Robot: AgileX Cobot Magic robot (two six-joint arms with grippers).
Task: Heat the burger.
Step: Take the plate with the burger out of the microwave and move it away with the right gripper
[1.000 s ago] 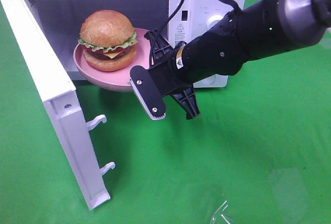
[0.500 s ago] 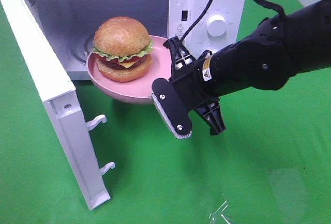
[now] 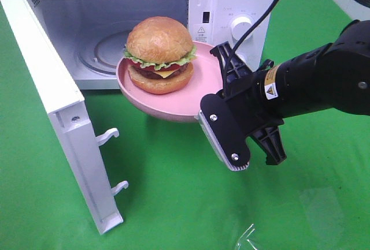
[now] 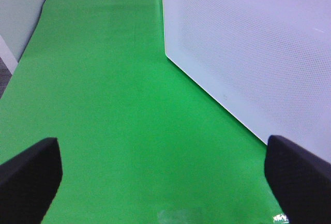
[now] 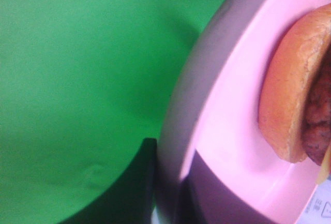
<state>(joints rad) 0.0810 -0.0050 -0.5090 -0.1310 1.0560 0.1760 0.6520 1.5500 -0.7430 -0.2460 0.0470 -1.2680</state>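
Right gripper [image 3: 215, 85] pinches the pink plate [image 3: 196, 97] rim, held off the cloth before the open microwave [image 3: 231, 2]. Burger [image 3: 160, 55] sits on plate, just beyond fingertips. Left gripper [image 4: 165, 175] spread wide, empty.

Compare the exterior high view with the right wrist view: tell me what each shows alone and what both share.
Only the exterior high view shows the microwave with its open door, the empty turntable, and the right gripper shut on the pink plate's rim. Only the right wrist view shows the plate's underside edge close up against the cloth. Both share the pink plate, the burger on it, and the green cloth.
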